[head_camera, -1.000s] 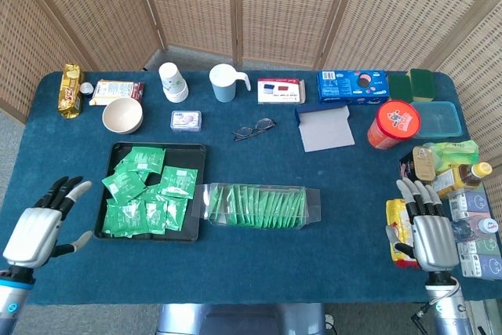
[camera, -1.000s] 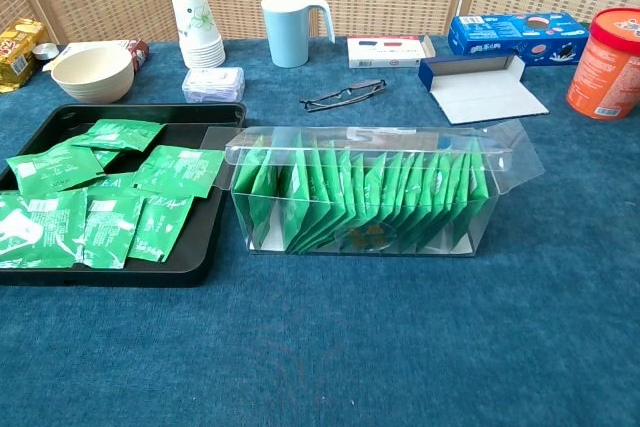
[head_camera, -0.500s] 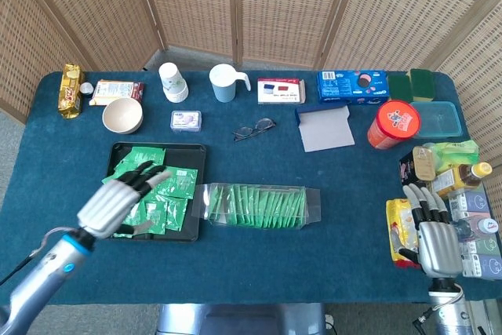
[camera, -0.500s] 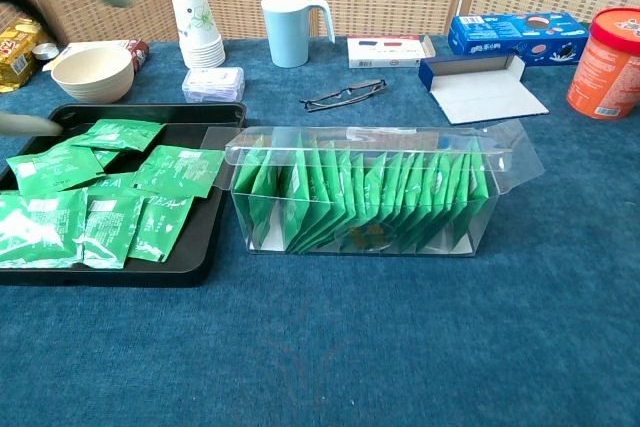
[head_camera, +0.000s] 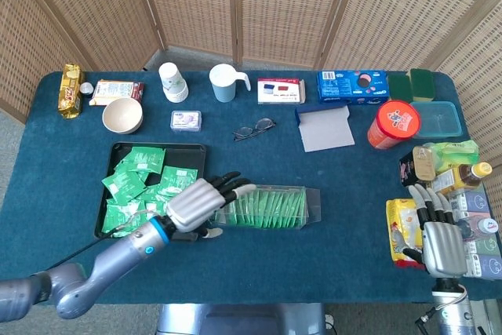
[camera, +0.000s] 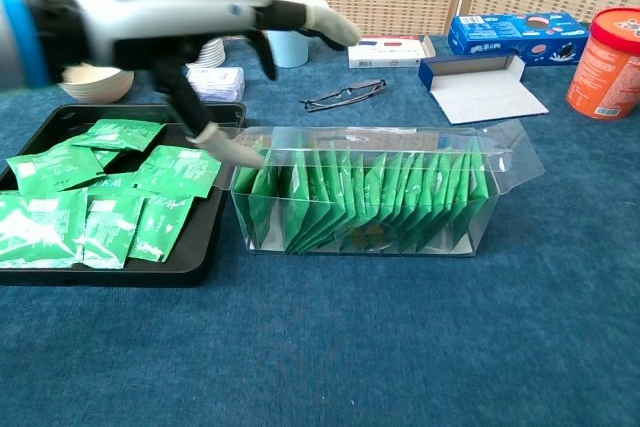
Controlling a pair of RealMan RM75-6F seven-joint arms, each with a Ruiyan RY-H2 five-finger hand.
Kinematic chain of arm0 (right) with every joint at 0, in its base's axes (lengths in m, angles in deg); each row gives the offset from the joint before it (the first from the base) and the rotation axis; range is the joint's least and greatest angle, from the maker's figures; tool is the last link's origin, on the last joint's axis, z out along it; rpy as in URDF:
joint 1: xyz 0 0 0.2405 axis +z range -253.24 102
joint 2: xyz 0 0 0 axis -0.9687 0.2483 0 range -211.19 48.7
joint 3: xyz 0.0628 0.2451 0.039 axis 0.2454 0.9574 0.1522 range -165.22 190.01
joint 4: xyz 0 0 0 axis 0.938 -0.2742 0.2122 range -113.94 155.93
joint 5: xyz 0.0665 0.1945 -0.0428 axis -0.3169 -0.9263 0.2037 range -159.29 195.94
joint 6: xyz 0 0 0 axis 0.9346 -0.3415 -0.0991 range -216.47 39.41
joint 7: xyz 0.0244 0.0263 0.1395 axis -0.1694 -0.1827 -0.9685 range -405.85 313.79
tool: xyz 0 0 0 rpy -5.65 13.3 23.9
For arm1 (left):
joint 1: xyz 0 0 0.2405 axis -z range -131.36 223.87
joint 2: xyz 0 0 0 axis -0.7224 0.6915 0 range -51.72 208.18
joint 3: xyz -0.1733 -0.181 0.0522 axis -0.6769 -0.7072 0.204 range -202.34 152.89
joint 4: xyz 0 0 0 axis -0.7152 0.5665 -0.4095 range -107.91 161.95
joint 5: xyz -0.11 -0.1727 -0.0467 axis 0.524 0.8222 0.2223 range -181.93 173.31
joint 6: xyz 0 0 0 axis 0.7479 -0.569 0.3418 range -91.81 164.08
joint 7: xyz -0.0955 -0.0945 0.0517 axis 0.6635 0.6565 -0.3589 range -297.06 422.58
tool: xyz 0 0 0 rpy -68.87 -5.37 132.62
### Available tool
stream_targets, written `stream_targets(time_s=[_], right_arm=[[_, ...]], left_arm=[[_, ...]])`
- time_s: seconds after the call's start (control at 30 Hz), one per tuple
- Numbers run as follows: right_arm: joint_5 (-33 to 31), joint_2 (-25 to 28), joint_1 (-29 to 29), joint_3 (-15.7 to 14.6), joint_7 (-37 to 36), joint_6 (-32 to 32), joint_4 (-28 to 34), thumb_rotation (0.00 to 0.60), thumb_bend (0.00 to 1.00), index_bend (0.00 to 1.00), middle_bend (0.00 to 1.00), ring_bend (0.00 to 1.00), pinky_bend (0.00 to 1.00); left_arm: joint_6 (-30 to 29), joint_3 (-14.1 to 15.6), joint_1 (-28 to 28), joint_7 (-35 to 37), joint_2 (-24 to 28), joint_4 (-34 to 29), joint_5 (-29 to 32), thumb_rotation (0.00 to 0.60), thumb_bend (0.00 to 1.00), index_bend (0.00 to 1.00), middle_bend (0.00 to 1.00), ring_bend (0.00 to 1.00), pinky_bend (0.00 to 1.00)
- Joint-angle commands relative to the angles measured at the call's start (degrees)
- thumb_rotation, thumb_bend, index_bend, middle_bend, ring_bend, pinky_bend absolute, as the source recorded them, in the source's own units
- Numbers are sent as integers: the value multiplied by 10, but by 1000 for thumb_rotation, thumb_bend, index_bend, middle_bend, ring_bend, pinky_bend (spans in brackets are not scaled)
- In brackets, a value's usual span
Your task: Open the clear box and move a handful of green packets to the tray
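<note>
The clear box lies lengthwise at mid-table, its end flaps folded out, with a row of green packets standing inside. To its left, the black tray holds several loose green packets. My left hand hovers over the box's left end, fingers spread and holding nothing. In the chest view this left hand fills the upper left, with its thumb pointing down at the box's left edge. My right hand stays at the table's right front edge, fingers straight, not holding anything.
Along the back stand a bowl, paper cups, a blue mug, glasses, an open white carton, a blue cookie box and a red canister. Bottles and snack packs crowd the right edge beside my right hand.
My left hand has swept right from the table's left edge, across the tray, to the box's left end. The right hand has barely moved.
</note>
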Motion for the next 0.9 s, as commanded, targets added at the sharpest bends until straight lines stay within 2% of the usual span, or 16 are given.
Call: stream_targets(time_s=[0.03,0.23,0.43,0.9], right_arm=[[-1,1,0,1,-4,2,-2,600,347,0,21,0,48],[0,6,1,3,-19,4,-7,600,347,0,21,0,48],[-3,6,-4,1,-34,1,-18,600,347,0,21,0,48],[-4,7,-21,-1,-54,-15,-30,600,347,0,21,0,48]], left_arm=[[-7,-4,37,-68,-56,23,52,600,170,64,89,0,229],[-37,-3,72,-134,-126,46,121,600,169,65,89,0,230],[-62,1,100,-185,-168,65,170,600,170,74,89,0,229],[-108,3,134,-229,-210,106,239,600,172,158,93,1,229]])
